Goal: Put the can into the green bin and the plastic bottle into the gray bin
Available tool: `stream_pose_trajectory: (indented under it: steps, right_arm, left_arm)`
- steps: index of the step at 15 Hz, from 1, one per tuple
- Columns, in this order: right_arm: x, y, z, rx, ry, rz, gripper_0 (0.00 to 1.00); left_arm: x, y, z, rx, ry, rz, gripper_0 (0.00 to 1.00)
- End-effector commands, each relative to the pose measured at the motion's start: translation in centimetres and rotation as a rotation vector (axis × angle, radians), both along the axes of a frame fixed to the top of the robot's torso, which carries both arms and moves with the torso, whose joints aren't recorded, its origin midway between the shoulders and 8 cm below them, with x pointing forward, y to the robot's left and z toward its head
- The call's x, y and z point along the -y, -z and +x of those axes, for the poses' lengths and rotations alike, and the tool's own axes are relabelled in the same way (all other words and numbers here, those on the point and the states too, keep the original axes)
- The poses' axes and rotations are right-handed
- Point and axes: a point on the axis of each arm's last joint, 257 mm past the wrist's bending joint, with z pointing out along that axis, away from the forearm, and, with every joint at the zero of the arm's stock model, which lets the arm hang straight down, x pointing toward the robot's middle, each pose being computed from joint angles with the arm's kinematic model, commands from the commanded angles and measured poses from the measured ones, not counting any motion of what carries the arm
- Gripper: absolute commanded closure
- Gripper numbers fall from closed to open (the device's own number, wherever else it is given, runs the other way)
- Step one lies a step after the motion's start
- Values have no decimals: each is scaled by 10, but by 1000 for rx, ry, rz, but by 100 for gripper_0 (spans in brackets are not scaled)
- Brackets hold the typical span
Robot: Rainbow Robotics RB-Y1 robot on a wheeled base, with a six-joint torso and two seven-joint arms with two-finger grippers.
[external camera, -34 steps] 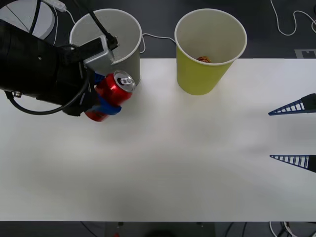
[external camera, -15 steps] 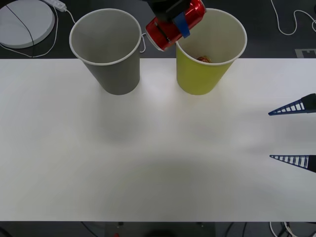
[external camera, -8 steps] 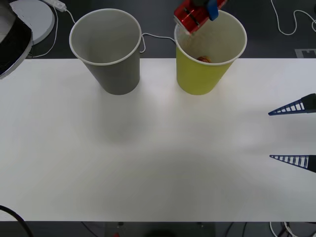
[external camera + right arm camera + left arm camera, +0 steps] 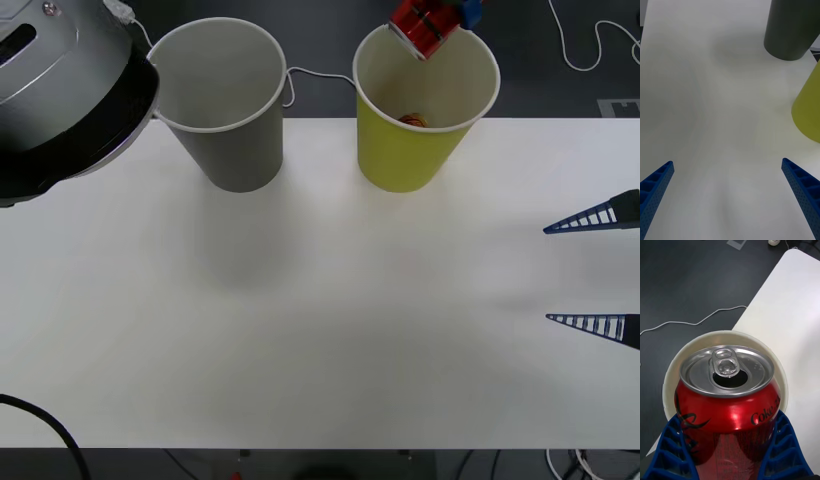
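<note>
The red can [image 4: 424, 26] hangs tilted above the far rim of the green bin [image 4: 404, 158], with my left gripper [image 4: 446, 16] shut on it. In the left wrist view the can [image 4: 726, 405] shows its silver top and pull tab between the blue fingers [image 4: 673, 452], and the bin's white rim [image 4: 667, 379] lies right beneath it. The gray bin [image 4: 236, 150] stands to the left of the green one. My right gripper [image 4: 598, 270] rests open over the table's right edge, far from both bins. The plastic bottle is out of view.
A bulky black and silver part of my left arm [image 4: 60, 95] hangs over the table's back left corner beside the gray bin. Something small and orange [image 4: 412, 120] lies inside the green bin. White cables [image 4: 580, 50] trail on the dark floor behind the table.
The left gripper has carried the can from beside the gray bin up and to the right, until it is over the green bin. The left arm's bulk has swung in at the top left.
</note>
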Motion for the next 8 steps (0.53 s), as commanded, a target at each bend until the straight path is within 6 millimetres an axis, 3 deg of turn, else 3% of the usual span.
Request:
stream_pose_trajectory:
  steps: [1, 3, 4, 5, 6, 7, 8]
  right_arm:
    - [0, 0, 0, 0, 0, 0, 0]
    - [0, 0, 0, 0, 0, 0, 0]
    - [0, 0, 0, 0, 0, 0, 0]
    - [0, 0, 0, 0, 0, 0, 0]
    - [0, 0, 0, 0, 0, 0, 0]
    - [0, 0, 0, 0, 0, 0, 0]
    - [0, 0, 0, 0, 0, 0, 0]
  left_arm:
    - [7, -2, 1, 7, -2, -16, 100]
    - [10, -3, 2, 13, 2, -27, 97]
    - [11, -5, 2, 16, 6, -31, 86]
    - [12, -4, 2, 17, 14, -31, 49]
    - [14, -4, 1, 16, 20, -34, 6]
    - [15, -5, 1, 17, 25, -36, 0]
    - [16, -7, 0, 13, 28, -44, 0]
